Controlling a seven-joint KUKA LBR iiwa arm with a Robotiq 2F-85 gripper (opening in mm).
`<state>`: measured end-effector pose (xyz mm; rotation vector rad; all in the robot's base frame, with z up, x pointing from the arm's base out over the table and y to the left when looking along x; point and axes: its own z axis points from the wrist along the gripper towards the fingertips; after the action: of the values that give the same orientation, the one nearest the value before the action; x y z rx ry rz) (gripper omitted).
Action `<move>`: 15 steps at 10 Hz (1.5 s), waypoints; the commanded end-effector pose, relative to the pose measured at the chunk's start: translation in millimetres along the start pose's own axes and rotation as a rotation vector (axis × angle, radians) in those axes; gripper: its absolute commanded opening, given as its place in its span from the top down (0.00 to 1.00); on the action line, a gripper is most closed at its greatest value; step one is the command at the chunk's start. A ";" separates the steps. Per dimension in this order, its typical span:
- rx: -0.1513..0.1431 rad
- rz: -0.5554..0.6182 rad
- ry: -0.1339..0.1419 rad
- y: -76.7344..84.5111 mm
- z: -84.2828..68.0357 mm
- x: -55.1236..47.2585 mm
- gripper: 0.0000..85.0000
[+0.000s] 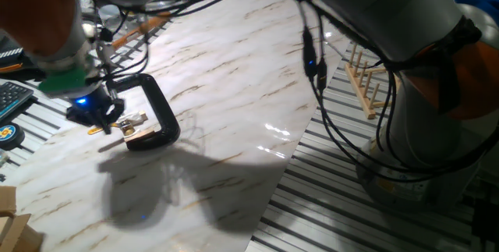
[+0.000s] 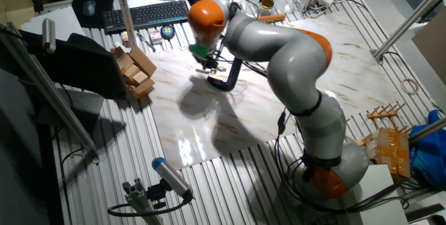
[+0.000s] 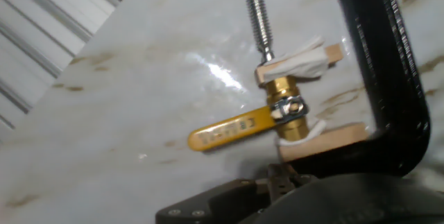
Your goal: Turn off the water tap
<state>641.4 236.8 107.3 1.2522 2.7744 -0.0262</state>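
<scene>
On the table (image 3: 125,113), one water tap (image 3: 281,113) sits in one clamp (image 3: 388,78); handle writing unreadable, gripper (image 1: 95,111) closed

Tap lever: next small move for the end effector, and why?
Probably ease down beside the yellow lever to catch it. In the hand view it lies untouched, sticking out sideways from the brass tap, which the clamp pins between wood pads. The end effector hovers just next to it.

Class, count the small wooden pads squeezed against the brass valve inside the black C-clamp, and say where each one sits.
2. One small wooden pad sits between the silver screw rod and the brass valve with the yellow lever; the other wooden pad lies between the valve and the black C-clamp frame. None seem hidden.
</scene>
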 end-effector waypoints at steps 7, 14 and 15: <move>-0.019 -0.595 0.001 -45.4 -18.9 -8.6 1.00; -0.034 -0.727 0.015 -101.0 -32.7 -10.5 1.00; -0.021 -0.737 -0.001 -107.6 -33.2 -10.2 1.00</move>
<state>564.5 159.8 138.5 0.5050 3.0091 -0.0683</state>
